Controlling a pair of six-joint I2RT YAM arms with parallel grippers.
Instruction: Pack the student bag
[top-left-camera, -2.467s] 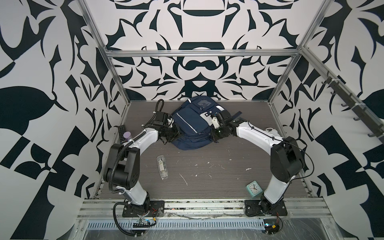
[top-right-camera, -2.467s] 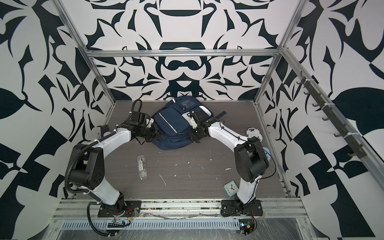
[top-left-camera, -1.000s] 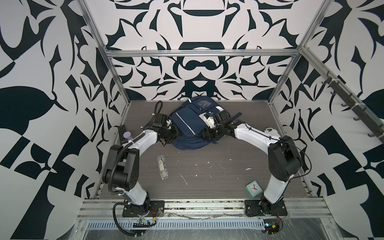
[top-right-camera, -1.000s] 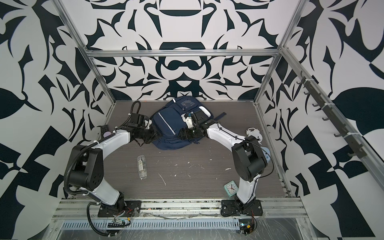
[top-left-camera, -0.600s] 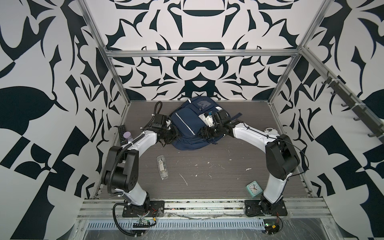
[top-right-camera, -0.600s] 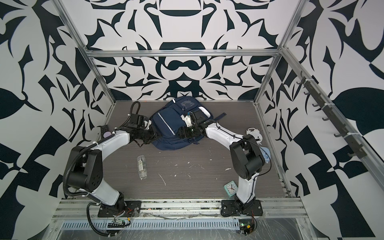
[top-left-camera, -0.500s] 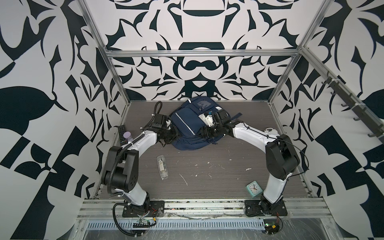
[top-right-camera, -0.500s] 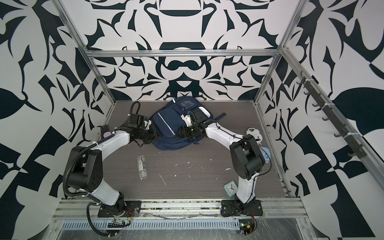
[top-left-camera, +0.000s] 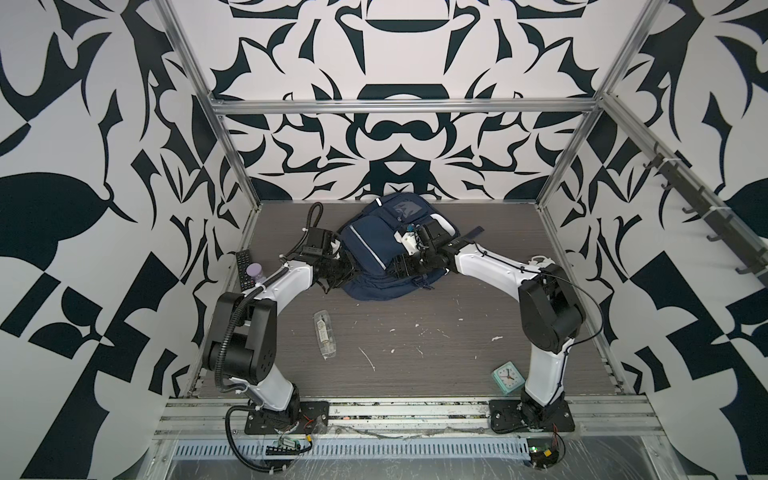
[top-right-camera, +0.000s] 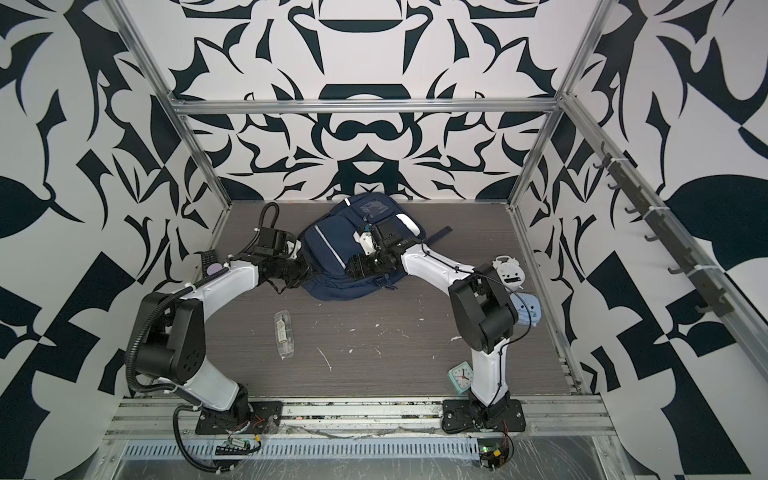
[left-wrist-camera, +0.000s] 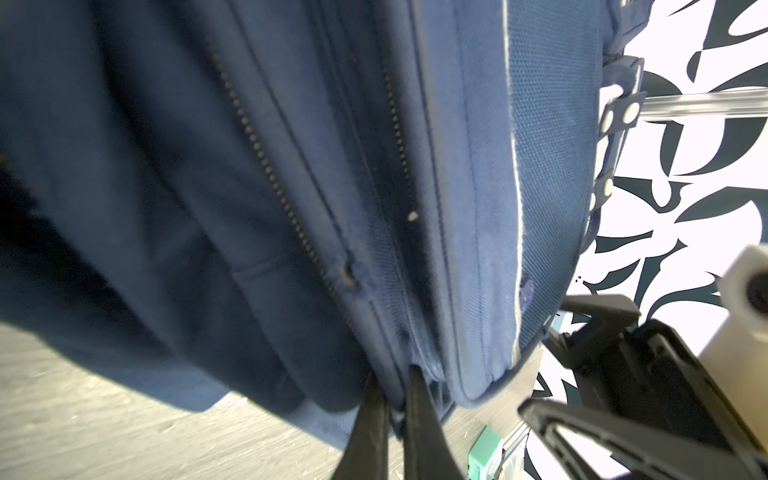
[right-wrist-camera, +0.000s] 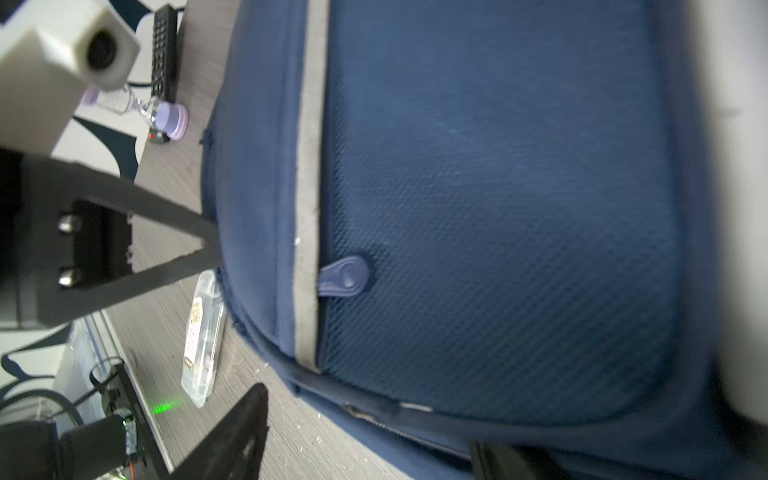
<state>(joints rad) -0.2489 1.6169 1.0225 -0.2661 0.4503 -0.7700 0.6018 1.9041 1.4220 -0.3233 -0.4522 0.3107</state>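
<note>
Between left pincer (top-left-camera: 350, 270) and right pincer (top-left-camera: 400, 266), student bag (top-left-camera: 374, 249) flat on worktop (top-left-camera: 415, 332), front up, long axis toward back wall (top-left-camera: 395, 166), left pincer clamped on its seam, right pincer spread apart.

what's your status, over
Left gripper shut on student bag edge. Right gripper open over its front. Clear case, clock loose on table, not blocking.

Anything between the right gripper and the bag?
Nothing visible. The right gripper hangs open close over the front of the bag, and no item lies between them. The left gripper is shut on the bag's edge by a zipper. The clear case lies on the table, apart from the bag.
</note>
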